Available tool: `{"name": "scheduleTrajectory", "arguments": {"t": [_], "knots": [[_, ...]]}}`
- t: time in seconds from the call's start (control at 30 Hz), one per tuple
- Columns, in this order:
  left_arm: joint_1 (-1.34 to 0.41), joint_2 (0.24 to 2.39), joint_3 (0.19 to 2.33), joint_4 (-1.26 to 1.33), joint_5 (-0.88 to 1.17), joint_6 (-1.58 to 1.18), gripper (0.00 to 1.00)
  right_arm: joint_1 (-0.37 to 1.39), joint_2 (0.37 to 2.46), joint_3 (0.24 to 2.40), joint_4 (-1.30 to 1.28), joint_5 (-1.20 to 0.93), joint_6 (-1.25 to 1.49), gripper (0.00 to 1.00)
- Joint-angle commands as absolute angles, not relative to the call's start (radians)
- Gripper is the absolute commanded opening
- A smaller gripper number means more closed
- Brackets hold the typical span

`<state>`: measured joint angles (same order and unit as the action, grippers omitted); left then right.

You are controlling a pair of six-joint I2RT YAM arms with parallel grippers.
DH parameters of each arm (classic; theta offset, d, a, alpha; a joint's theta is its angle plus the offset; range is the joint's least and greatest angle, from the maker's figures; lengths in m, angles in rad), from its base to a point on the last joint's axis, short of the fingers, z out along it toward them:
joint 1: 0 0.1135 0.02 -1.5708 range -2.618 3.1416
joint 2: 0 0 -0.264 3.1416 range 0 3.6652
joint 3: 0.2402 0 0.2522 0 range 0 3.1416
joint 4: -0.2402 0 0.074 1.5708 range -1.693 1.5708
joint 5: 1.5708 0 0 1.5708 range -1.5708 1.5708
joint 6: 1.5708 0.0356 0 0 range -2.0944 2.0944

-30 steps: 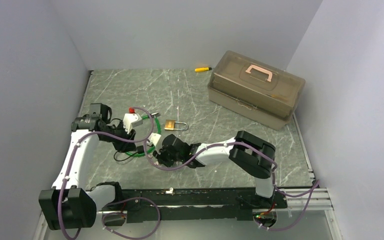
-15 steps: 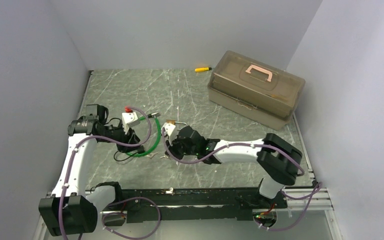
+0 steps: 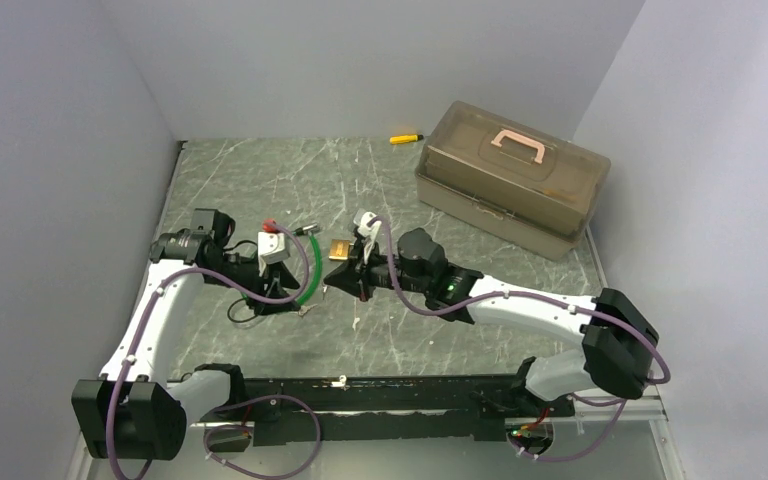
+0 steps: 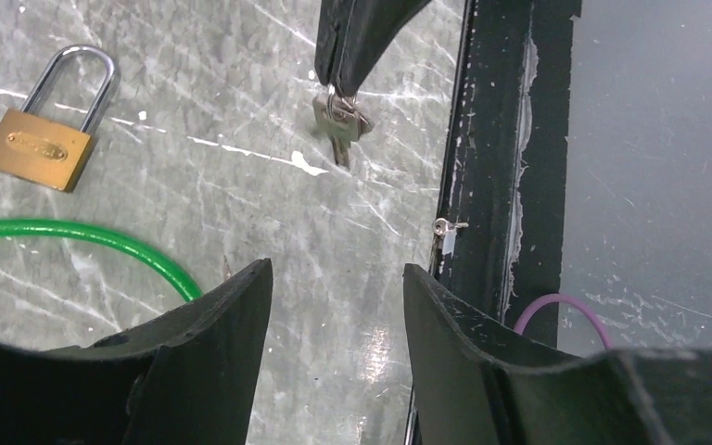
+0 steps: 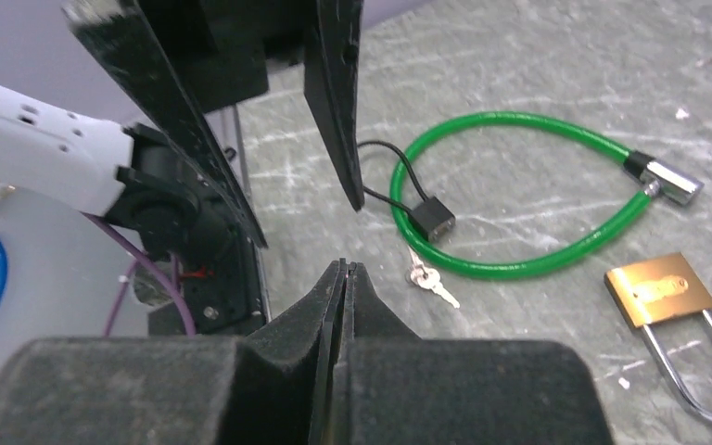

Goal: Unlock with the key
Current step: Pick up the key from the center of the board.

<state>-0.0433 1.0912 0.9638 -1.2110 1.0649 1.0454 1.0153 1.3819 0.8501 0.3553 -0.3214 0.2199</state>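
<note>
A small brass padlock [image 3: 338, 250] lies flat on the marble table [image 3: 260, 180]; it also shows in the left wrist view [image 4: 37, 148] and the right wrist view [image 5: 660, 289]. My right gripper [image 3: 359, 287] is shut just near of the padlock. In the left wrist view its shut tips [image 4: 334, 88] hold the key [image 4: 338, 125], silvery and tiny, hanging well above the table. In the right wrist view [image 5: 345, 267] the key is hidden between the fingers. My left gripper [image 4: 336, 269] is open and empty, left of the right gripper, above the green cable [image 4: 93, 236].
A green cable lock [image 3: 307, 275] loops between the grippers. A black cord with a block [image 5: 434, 218] and other small keys [image 5: 429, 278] lie beside it. A brown toolbox [image 3: 510, 180] and a yellow-black tool [image 3: 406, 138] sit at the back. The black rail [image 4: 491, 185] edges the table.
My right arm has stretched out and its gripper has moved up from beside the green cable to the padlock. The left gripper has shifted slightly right.
</note>
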Motion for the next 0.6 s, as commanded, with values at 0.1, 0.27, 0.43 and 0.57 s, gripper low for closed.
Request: {"name": "scheduleTrajectory", "arguments": {"t": [0.1, 0.27, 0.43, 0.57], "knots": [[-0.049, 1.039, 0.972, -1.208, 1.225, 1.1, 0.59, 1.006, 1.316, 0.884, 0.47, -0.433, 0.318, 0.0], [-0.066, 0.982, 0.95, -1.086, 1.282, 0.999, 0.61, 1.006, 1.307, 0.911, 0.509, -0.469, 0.361, 0.0], [-0.144, 0.978, 0.959, -1.119, 1.305, 1.02, 0.62, 1.009, 1.316, 0.931, 0.559, -0.473, 0.391, 0.0], [-0.178, 0.95, 0.919, -1.02, 1.281, 0.918, 0.62, 1.013, 1.34, 0.947, 0.584, -0.482, 0.403, 0.0]]}}
